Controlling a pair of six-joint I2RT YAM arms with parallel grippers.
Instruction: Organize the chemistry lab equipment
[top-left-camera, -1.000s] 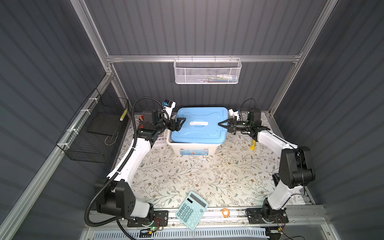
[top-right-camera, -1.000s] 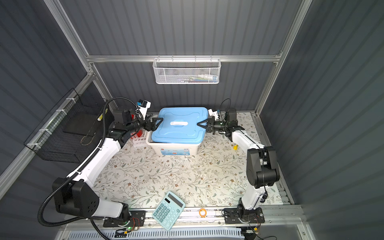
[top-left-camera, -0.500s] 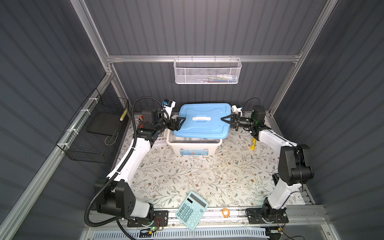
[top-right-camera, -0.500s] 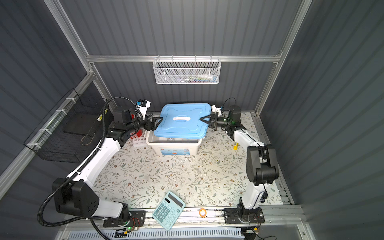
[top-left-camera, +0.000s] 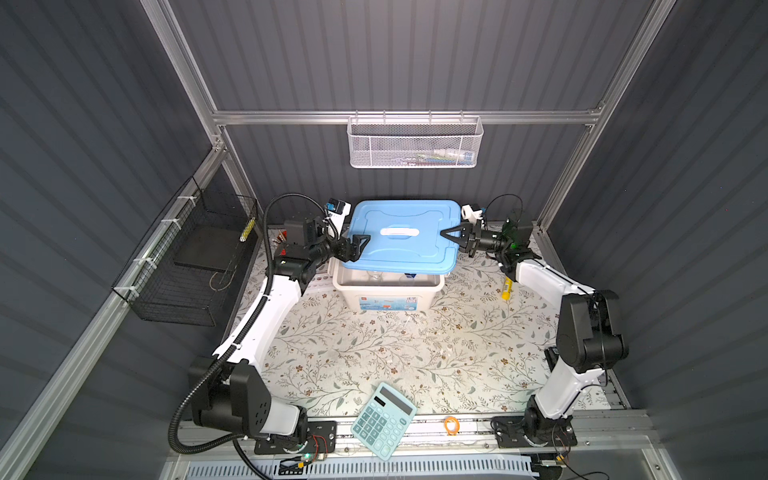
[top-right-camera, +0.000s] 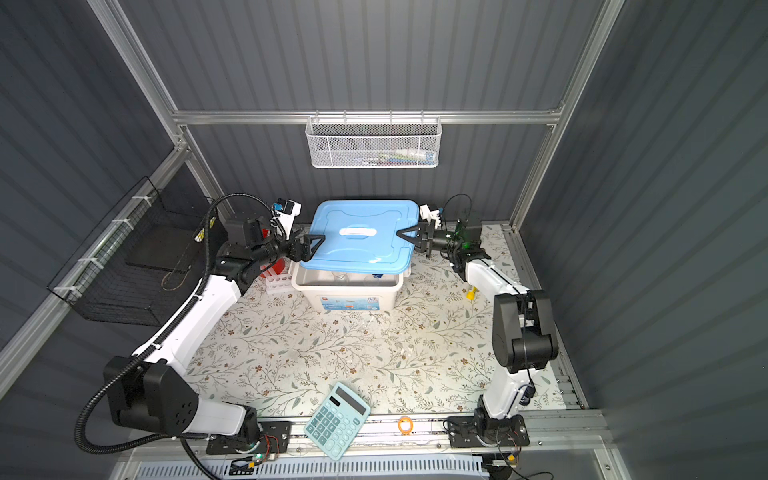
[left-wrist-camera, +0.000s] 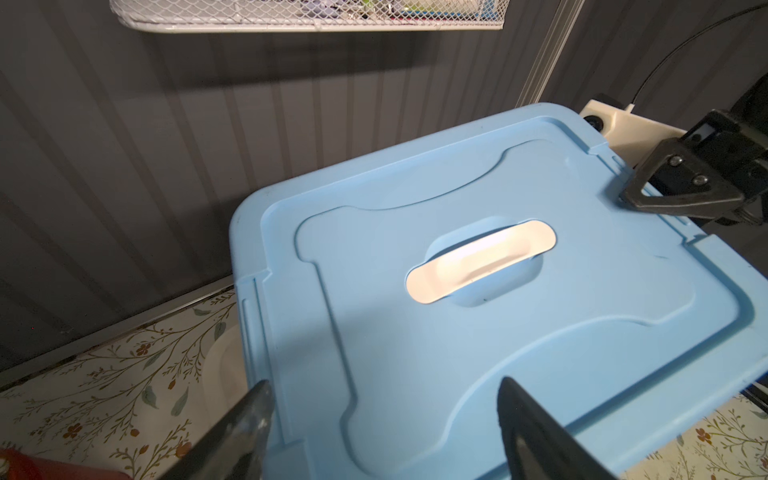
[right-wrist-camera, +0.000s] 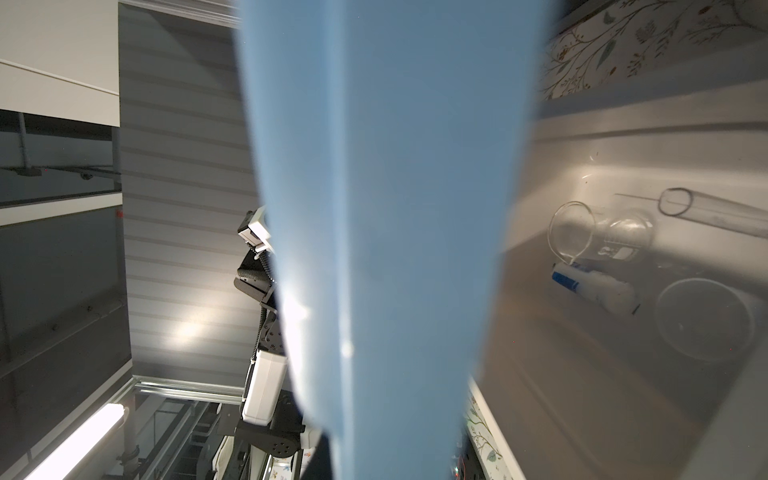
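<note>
- The right gripper (top-left-camera: 452, 235) pinches the right edge of the blue lid (top-left-camera: 401, 239) tight. That holds the lid up over the white bin (top-left-camera: 388, 296).
- The left gripper (top-left-camera: 358, 246) is wide open at the lid's left edge. I cannot tell if it touches.
- The lab glass (right-wrist-camera: 602, 232) lies inside the bin, under the lid.
- The back wall (top-left-camera: 374, 178) is close behind the bin. The flowery mat (top-left-camera: 374, 353) in front has lots of room.

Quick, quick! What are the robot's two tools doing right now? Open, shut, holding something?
Left tool: open, spread at the blue lid's edge, gripping nothing.
Right tool: shut on the blue lid's opposite edge, holding it up.
</note>
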